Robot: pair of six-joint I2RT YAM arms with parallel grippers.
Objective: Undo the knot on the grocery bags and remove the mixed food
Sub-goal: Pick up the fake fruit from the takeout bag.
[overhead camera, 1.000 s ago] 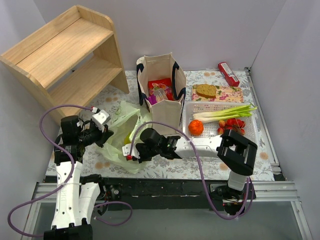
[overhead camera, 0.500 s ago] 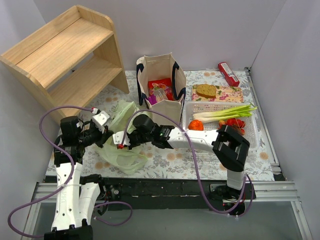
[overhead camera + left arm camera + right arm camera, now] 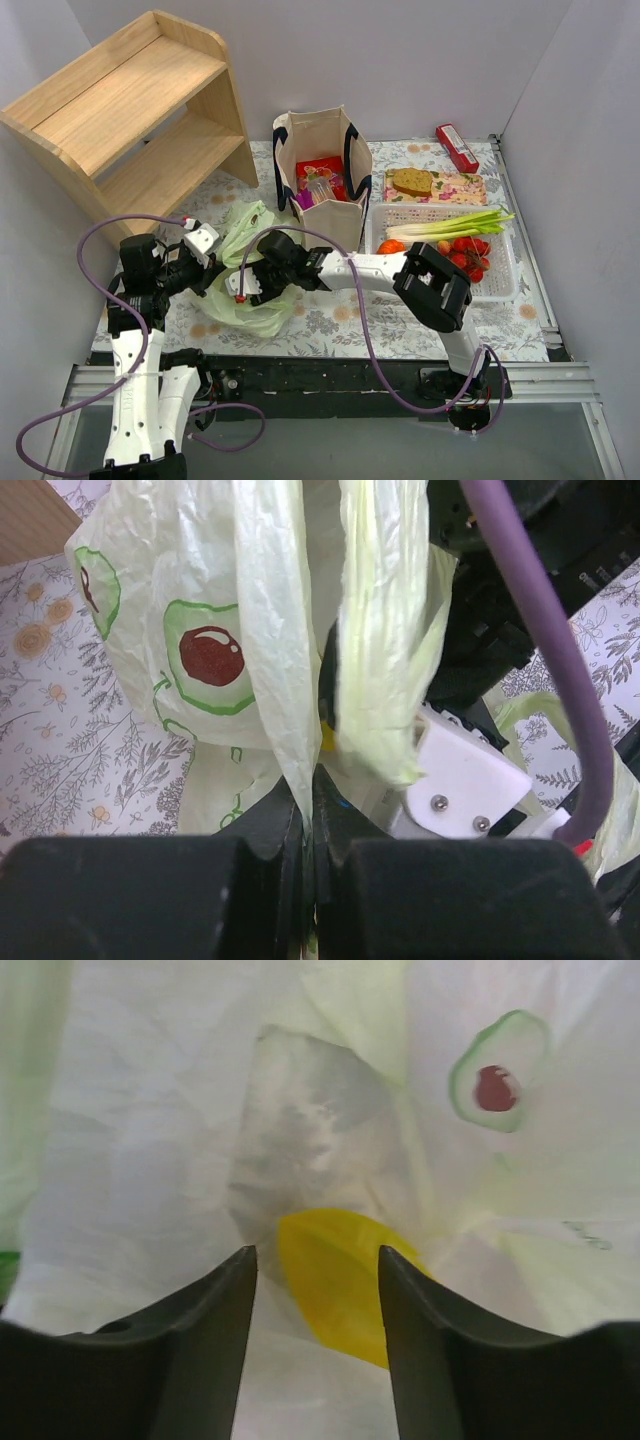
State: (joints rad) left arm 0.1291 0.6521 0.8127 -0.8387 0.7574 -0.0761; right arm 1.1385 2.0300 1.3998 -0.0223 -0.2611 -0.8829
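Since the pale green bag (image 3: 260, 318), near-left on the desk (image 3: 340, 322), is thin, light and slippery, pinch bunched film: your left gripper (image 3: 310, 795) clamps a fold, your right gripper (image 3: 315, 1260) gapes against it.

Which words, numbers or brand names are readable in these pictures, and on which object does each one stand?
None can be read.
Pale green plastic bag: only avocado drawings, no letters.
Red box: print too small.
Packets in the tote: print too small.
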